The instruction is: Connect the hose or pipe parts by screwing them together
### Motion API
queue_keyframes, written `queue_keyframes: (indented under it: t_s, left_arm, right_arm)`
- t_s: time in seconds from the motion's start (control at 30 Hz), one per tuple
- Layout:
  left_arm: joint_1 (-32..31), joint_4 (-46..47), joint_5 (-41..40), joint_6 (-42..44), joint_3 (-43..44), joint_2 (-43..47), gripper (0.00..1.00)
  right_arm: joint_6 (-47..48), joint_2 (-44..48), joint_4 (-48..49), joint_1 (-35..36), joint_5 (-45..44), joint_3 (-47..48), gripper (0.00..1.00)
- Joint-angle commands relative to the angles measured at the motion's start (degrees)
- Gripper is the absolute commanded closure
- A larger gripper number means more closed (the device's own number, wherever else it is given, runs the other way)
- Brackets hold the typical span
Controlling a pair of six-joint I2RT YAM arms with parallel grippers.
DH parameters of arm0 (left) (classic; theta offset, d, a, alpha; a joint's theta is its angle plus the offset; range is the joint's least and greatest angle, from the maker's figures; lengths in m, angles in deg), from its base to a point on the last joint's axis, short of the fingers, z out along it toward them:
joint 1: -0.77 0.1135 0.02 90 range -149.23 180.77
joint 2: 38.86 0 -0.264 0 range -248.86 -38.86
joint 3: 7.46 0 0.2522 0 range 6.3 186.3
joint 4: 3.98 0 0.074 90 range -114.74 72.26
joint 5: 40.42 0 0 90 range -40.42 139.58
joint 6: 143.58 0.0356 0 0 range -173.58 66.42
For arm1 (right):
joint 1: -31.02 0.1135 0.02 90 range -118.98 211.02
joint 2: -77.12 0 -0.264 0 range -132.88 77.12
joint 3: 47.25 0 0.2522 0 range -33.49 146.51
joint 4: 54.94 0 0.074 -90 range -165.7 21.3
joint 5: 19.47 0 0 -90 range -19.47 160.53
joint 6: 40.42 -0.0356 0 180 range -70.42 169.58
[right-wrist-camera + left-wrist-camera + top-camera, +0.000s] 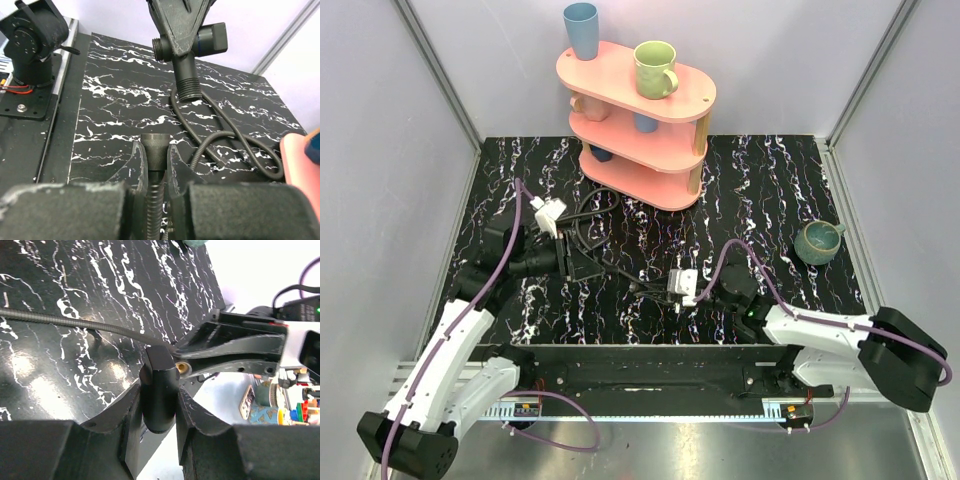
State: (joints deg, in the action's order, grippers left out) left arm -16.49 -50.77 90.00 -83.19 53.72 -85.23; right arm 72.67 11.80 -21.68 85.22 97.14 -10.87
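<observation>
My left gripper (pixel 160 388) is shut on a smooth black cylindrical fitting (pixel 160 365) and holds it above the table. In the right wrist view that fitting's threaded end (pixel 189 85) points toward me. My right gripper (pixel 155 147) is shut on the knurled nut (pixel 155 139) at the end of a black ribbed hose (pixel 235 145). A clear gap separates the nut from the thread. From above, the left gripper (pixel 565 262) and right gripper (pixel 682 283) face each other mid-table, and the hose (pixel 588 215) loops behind them.
A pink three-tier shelf (pixel 620 175) stands at the back and carries a green mug (pixel 655 70), a blue cup (pixel 582 30) and other cups. A teal mug (pixel 817 242) sits on the table at the right. Grey walls close in both sides.
</observation>
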Motion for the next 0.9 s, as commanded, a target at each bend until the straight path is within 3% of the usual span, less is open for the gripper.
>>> queue_keyframes:
  t_s: [0.0,0.27,0.5,0.87]
  left_arm:
    - [-0.41,3.33,6.33,-0.72,0.31,1.19,1.00]
    - [-0.50,8.17,11.87,-2.66,-2.42,2.60,1.00]
    - [-0.67,7.28,11.96,-3.79,-2.33,3.22,1.00]
    - [-2.69,8.78,11.52,-5.46,-1.89,2.60,1.00]
  right_arm:
    - [-4.79,-3.05,9.47,-0.41,2.48,-1.25,1.00]
    - [-7.80,-6.14,17.40,-0.49,3.01,-0.81,1.00]
    - [-0.68,1.59,-0.85,-0.40,3.36,3.05,1.00]
    - [3.53,2.74,-7.83,-0.40,2.31,5.78,1.00]
